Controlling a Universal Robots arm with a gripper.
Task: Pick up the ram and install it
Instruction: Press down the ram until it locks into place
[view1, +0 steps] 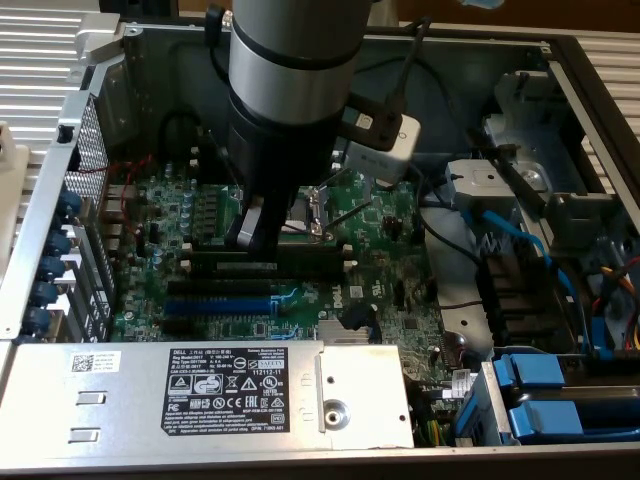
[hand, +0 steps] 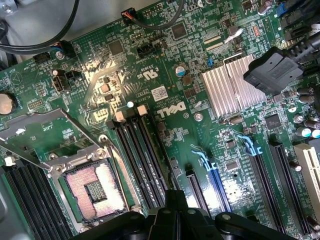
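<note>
Here, an open computer case (view1: 575, 60) is seen from above in the exterior view, with the green motherboard (view1: 390, 270) laid flat inside it. The robot arm (view1: 290, 70) is lowered over the middle of the board, and its gripper (view1: 255, 232) is set just above the row of long black slots (view1: 270, 262), beside the open processor socket (view1: 305, 208). The jaws are closed tight, pressed down at the ram (view1: 248, 266), which is seen lying lengthwise in one of those slots, its pale label just below the fingertips; whether it is still gripped or merely pushed on cannot be told. A blue slot (view1: 215, 303) is found just below the black ones, and a grey power supply (view1: 200, 390) with a white label is placed along the near edge. In the wrist view, the silver heatsink (hand: 230, 90) and the socket (hand: 92, 192) are shown, with the black slots (hand: 142, 150) between them.
</note>
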